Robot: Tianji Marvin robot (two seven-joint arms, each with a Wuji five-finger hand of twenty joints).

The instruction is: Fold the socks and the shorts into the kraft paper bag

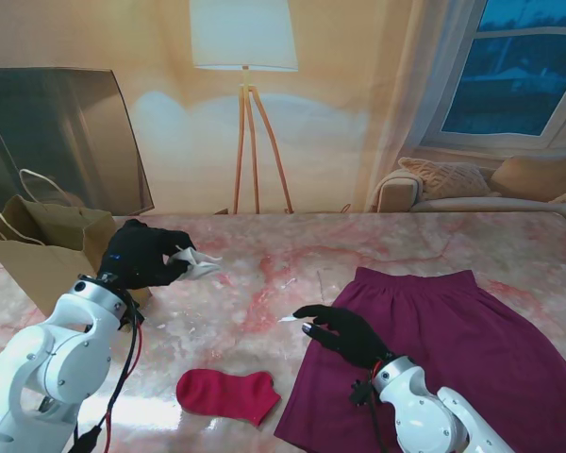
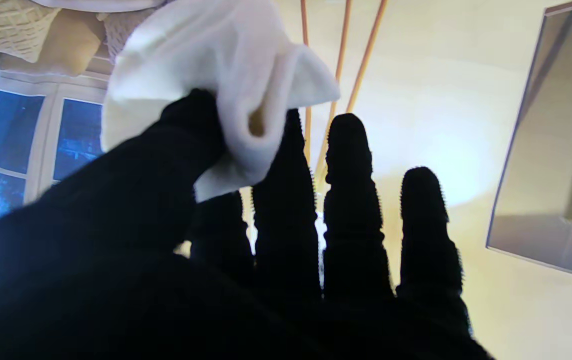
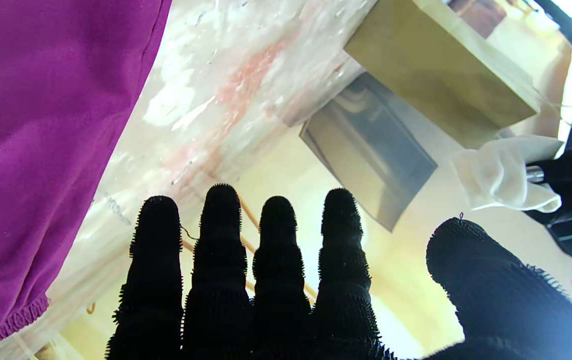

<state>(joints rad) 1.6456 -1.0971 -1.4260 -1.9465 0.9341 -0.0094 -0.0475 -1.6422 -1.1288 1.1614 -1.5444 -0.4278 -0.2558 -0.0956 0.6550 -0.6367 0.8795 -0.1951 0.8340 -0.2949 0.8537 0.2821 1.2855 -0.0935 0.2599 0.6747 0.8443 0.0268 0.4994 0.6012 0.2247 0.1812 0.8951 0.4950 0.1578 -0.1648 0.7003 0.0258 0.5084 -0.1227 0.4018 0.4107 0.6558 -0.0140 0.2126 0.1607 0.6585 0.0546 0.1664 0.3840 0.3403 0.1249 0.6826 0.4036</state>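
Far left on surface (image 1: 264,274): kraft paper bag (image 1: 47,250) upright, mouth up. Left hand (image 1: 141,255) beside it, fingers (image 2: 286,200) pinching white sock (image 1: 196,264). Right hand (image 1: 344,330) spread, grasping nothing, over left edge of purple shorts (image 1: 434,349). Red sock (image 1: 228,394) lies near, centre-left.

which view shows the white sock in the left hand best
The left wrist view: the white sock shows large in the frame's upper left, pinched between the left hand's thumb and fingers. The stand view shows it small beside the kraft paper bag. The right wrist view catches it at the frame's edge.
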